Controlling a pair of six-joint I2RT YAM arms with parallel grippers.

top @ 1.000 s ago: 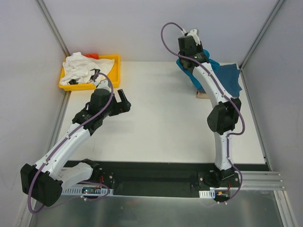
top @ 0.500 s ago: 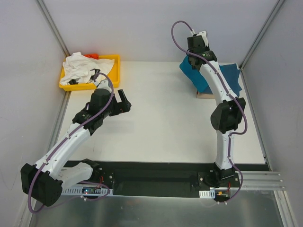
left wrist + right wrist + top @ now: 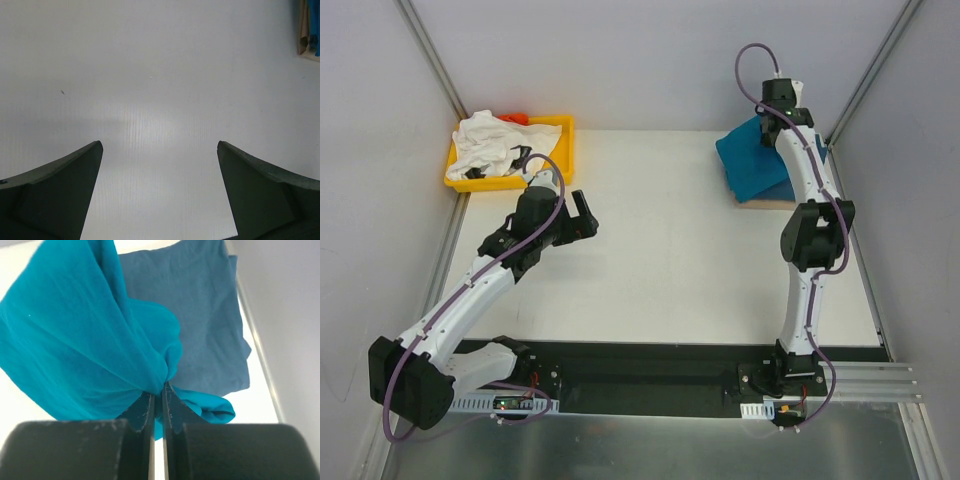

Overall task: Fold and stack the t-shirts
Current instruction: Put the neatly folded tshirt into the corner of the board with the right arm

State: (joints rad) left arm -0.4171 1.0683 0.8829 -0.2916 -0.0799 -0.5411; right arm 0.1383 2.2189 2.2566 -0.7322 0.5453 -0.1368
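Bare tabletop (image 3: 670, 260) is lying open centrally; yellow tray (image 3: 566, 140) is blocking ten o'clock, teal t-shirt (image 3: 748, 165) crowding two o'clock.

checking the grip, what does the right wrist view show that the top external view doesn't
Only the right wrist view: the right fingers shut on a bunched fold of the teal-blue t-shirt. Only the top external view: the white t-shirt heaped in the yellow tray at the far left, and the left fingers open over the table. Both: the teal-blue t-shirt above the darker blue t-shirt at the far right.
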